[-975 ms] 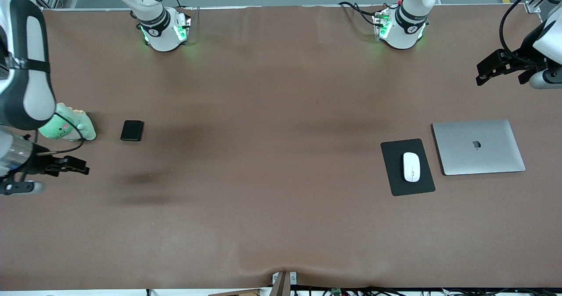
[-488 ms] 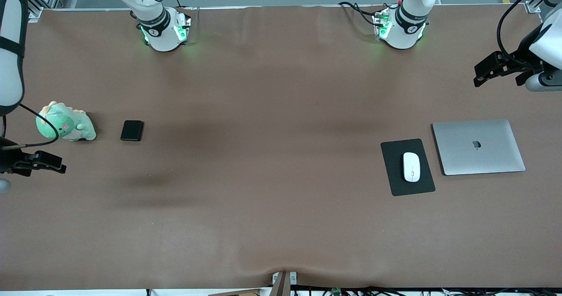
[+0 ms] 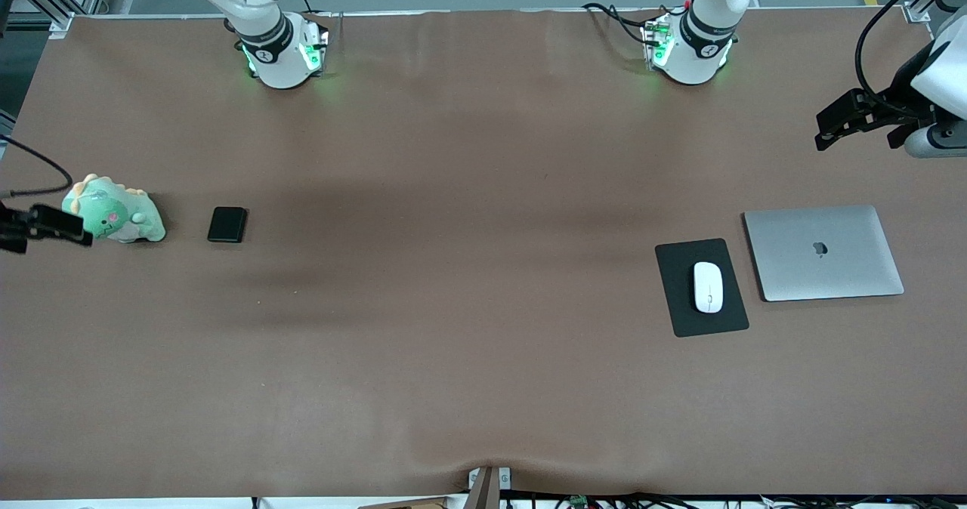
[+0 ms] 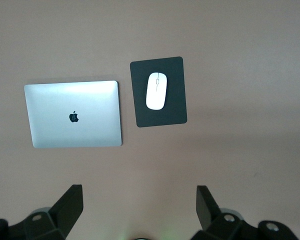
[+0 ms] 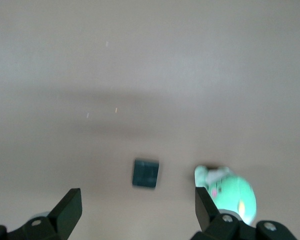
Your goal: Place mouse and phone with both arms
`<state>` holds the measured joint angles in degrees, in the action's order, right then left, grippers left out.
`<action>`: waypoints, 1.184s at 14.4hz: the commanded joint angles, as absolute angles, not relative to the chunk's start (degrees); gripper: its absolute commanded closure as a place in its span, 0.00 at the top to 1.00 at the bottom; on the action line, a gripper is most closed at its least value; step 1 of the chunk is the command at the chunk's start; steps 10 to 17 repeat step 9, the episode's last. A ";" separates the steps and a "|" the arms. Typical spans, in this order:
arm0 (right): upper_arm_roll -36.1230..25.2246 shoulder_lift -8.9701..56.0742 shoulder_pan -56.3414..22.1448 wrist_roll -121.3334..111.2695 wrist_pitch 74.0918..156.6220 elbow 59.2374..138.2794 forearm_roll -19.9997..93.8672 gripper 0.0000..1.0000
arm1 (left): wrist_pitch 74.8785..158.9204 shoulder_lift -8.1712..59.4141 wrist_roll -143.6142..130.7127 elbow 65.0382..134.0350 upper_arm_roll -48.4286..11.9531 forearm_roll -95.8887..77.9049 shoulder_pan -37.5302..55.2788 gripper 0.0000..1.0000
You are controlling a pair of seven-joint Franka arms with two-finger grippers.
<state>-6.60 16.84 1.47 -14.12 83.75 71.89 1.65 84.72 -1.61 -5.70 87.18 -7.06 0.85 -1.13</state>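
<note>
The white mouse (image 3: pixel 708 287) lies on a black mouse pad (image 3: pixel 680 267) toward the left arm's end of the table. It also shows in the left wrist view (image 4: pixel 156 91). The small black phone (image 3: pixel 227 224) lies flat toward the right arm's end and shows in the right wrist view (image 5: pixel 145 173). My left gripper (image 3: pixel 838 120) is open and empty, high over bare table at its end. My right gripper (image 3: pixel 45 226) is open and empty, up over the table's edge at its end, beside a green plush toy.
A closed silver laptop (image 3: pixel 823 252) lies beside the mouse pad, toward the left arm's end. A green plush toy (image 3: pixel 113 211) sits beside the phone, toward the right arm's end. The two arm bases stand along the table's edge farthest from the front camera.
My right arm has swung out toward its end of the table, uncovering the plush toy, and its gripper now sits beside the toy. The left gripper shifted only slightly.
</note>
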 commanded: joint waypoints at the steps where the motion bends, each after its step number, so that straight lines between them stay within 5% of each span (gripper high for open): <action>1: -7.12 13.38 1.05 -13.98 78.58 70.31 0.53 1.00 | 84.99 -0.88 -5.10 86.48 -7.03 -0.44 -1.41 1.00; 9: -8.17 1.42 0.44 -12.40 75.93 82.51 0.70 1.00 | 84.99 0.44 -5.36 84.02 -6.86 0.00 -1.67 1.00; 17: -8.17 1.42 0.44 -12.40 75.93 82.51 0.70 1.00 | 84.99 0.44 -5.36 84.02 -6.86 0.00 -1.67 1.00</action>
